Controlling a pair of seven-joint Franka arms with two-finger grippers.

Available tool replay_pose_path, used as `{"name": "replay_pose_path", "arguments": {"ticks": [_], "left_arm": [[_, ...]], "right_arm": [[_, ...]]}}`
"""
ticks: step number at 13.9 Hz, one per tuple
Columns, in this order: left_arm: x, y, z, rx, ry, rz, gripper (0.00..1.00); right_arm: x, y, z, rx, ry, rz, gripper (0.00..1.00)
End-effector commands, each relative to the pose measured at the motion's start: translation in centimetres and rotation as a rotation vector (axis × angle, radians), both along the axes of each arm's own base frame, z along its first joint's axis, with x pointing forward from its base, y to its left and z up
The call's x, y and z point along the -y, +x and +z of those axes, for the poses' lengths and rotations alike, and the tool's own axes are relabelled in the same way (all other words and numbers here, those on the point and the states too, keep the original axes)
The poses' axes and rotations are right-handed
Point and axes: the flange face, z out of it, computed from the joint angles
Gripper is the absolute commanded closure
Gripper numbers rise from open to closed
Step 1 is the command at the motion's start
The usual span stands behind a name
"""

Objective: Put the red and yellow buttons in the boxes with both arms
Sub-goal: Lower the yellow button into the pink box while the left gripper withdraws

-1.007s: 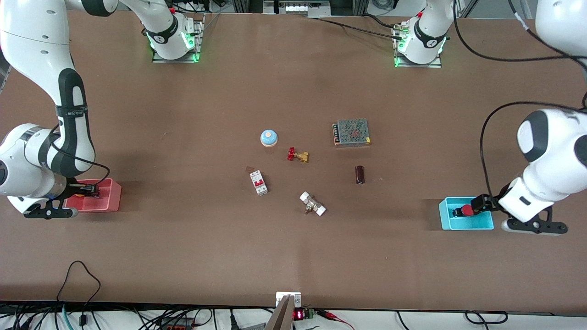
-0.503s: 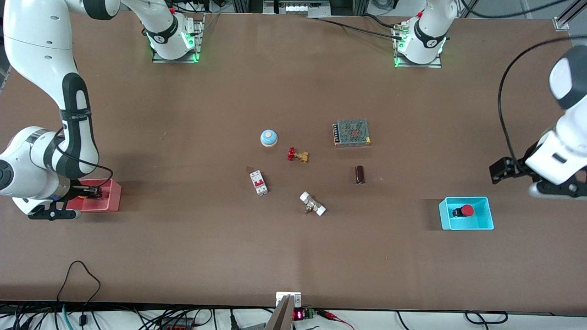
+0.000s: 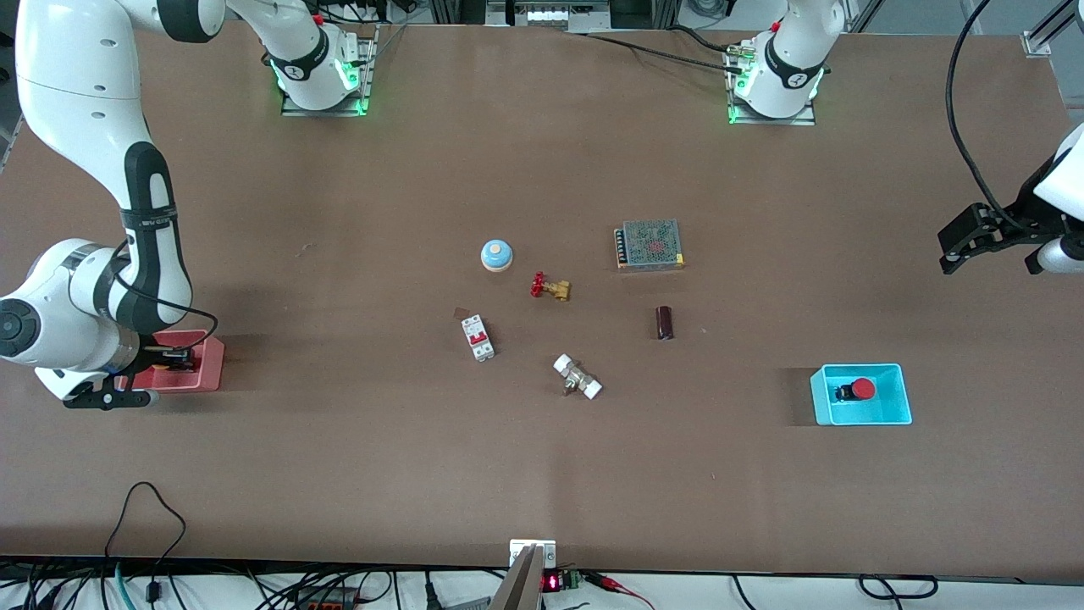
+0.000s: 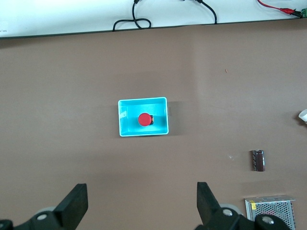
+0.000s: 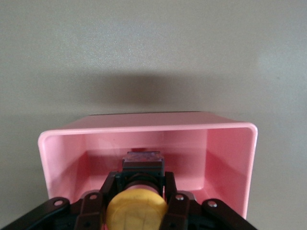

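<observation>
Yellow button (image 5: 136, 211) lying sideways in pink box (image 5: 225, 143), right jaws clamped on it, left jaws apart

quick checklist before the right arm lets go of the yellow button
1. Yellow button held in right claw: ok.
2. Right claw inside pink box: ok.
3. Yellow button resting on box floor: cannot tell.
4. Red button already in cyan box: ok.
5. Left claw open, empty, over bare table, away from cyan box: ok.
6. Pink box free of other items: ok.
</observation>
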Motion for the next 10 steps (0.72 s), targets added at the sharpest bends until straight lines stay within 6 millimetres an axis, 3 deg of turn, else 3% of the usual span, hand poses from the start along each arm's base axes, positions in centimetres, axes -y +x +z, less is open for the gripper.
{"name": "replay_pose_path", "arguments": {"ticks": [1,2,6,10], "left_arm": [[0.0,-0.7,0.3,0.003,-0.01,0.009,0.0],[-0.1,-0.7,0.2,0.001,-0.011,0.011,0.0],[0.1,-0.7,0.2,0.0,-0.018,-0.011,0.0],[-0.8,-1.6,1.5,0.008,-0.035,-0.02,0.0]], "right_arm": [[0.1,0.1,0.1,0.016,0.02,0.002,0.06],[0.1,0.1,0.1,0.014,0.021,0.008,0.0],[-0.4,0.2,1.3,0.016,0.035,0.004,0.0],[-1.2,-0.6,9.6,0.014,0.105,-0.009,0.0]]}}
